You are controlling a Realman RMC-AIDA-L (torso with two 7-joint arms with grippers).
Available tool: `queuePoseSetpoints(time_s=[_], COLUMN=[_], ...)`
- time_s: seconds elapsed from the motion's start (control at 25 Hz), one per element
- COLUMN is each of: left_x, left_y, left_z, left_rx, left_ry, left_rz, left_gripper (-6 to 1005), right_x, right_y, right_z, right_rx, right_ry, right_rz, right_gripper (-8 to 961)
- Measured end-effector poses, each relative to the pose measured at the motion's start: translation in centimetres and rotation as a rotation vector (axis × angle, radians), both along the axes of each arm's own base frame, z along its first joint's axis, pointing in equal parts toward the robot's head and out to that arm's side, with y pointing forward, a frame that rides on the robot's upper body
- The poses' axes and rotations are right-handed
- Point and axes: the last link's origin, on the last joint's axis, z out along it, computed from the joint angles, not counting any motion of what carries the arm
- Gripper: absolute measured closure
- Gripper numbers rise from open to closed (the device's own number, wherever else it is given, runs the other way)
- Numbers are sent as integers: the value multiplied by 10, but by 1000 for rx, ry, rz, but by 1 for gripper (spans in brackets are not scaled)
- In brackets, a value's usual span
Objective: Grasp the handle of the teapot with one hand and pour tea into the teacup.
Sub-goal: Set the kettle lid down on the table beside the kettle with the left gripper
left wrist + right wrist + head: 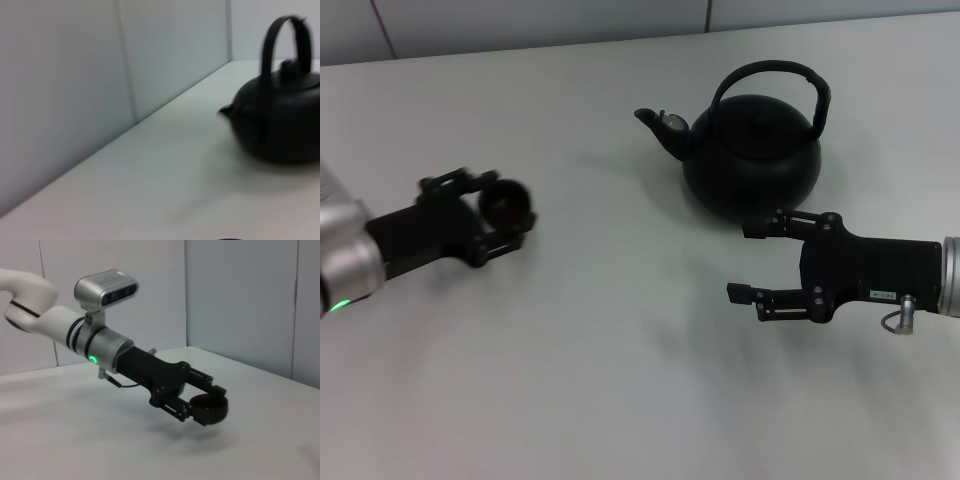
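Your left gripper point(498, 218) is clamped on the teacup point(507, 203), at frame left. Your right gripper point(748, 262), jaws wide apart, holds nothing, just below the teapot point(752, 155).

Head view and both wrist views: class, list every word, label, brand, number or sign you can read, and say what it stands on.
No text can be read in any view.
A small pale label on the right tool, near its wrist end, is too small to read.
The teapot, the teacup held in the left tool and the table bear no markings.
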Motion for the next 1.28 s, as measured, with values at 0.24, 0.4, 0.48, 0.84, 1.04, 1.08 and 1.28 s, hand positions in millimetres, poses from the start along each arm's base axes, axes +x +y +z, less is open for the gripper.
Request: queuePoseSetpoints(time_s=[0.24, 0.4, 0.48, 0.84, 1.04, 1.08, 1.28], left_x=[30, 36, 37, 30, 28, 28, 26], left_y=[14, 19, 19, 16, 14, 14, 13], left_z=[-17, -24, -25, -35, -37, -37, -38], left_rx=[-69, -88, -93, -116, -123, -124, -127], left_ry=[19, 45, 50, 95, 109, 110, 114], left_rz=[-79, -88, -91, -70, -68, -68, -64], left_gripper=[307, 305, 304, 301, 299, 299, 297], right_x=[1, 0, 0, -1, -1, -1, -1], right_y=[-1, -2, -2, -1, -1, -1, -1], right_z=[0, 0, 1, 2, 2, 2, 2], right_rx=[0, -1, 0, 0, -1, -1, -1], right_ry=[1, 6, 5, 5, 5, 5, 5], right_rz=[-2, 1, 2, 8, 8, 8, 9], right_gripper=[136, 136, 135, 135, 136, 136, 136])
